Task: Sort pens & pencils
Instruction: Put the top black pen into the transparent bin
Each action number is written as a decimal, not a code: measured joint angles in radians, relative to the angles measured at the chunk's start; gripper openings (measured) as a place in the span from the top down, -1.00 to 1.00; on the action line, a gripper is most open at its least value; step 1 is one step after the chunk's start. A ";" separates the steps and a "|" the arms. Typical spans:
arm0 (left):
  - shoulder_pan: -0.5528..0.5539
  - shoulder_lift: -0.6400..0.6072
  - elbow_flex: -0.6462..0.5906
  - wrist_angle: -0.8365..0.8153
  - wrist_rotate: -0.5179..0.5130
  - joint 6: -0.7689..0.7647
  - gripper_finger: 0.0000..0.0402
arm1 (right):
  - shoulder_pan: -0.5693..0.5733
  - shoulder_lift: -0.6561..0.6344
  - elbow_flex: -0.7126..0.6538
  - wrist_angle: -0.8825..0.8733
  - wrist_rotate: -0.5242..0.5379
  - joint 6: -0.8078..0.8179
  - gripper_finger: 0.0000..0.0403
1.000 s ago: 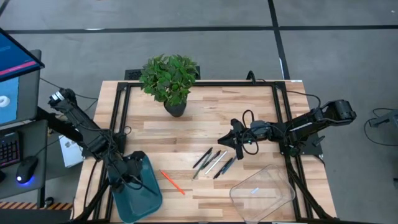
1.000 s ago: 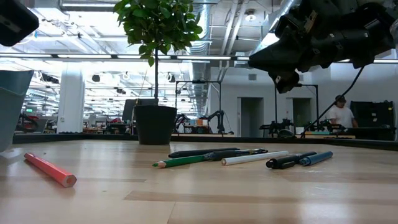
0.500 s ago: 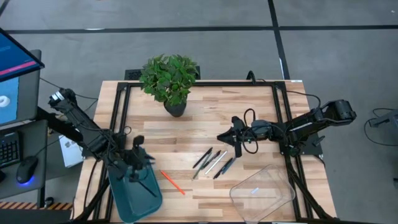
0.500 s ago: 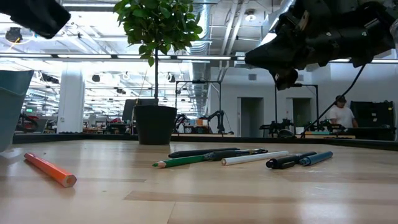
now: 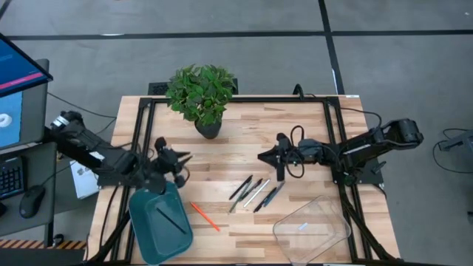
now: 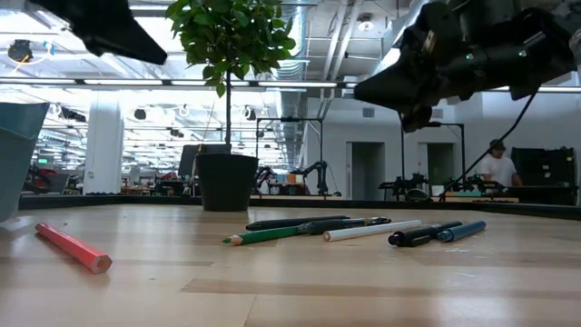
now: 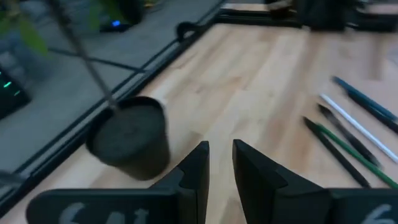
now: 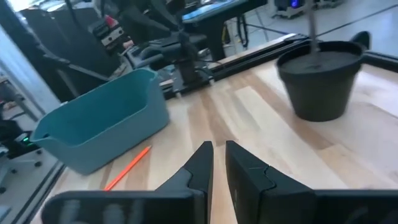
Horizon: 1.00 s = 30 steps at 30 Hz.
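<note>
High view: left end effector (image 5: pixel 179 164) narrow, empty, above teal tray (image 5: pixel 140 225).
Right end effector (image 5: pixel 264 157): nearly closed, empty.
Pens (image 5: pixel 255 193): mid-worktop cluster.
Risk: tight bundle, two grabbed together.

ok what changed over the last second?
Left claw lifted out of the teal tray and swung toward the plant pot, leaving a dark pen lying in the tray. Right claw drifted slightly left, above the table. The orange pencil and pen cluster stayed put.
</note>
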 joint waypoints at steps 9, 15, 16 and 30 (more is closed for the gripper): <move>0.144 0.027 0.000 0.098 0.132 0.093 0.69 | -0.077 0.000 0.000 -0.143 -0.090 -0.028 0.67; 0.164 0.065 0.001 0.149 0.150 0.135 0.69 | -0.079 0.000 0.000 -0.190 -0.113 -0.052 0.67; 0.169 0.073 0.001 0.153 0.156 0.134 0.69 | -0.079 0.000 0.000 -0.200 -0.142 -0.052 0.67; 0.193 0.176 0.000 0.188 0.165 0.115 0.69 | -0.005 0.000 0.101 -0.449 -0.206 -0.034 0.67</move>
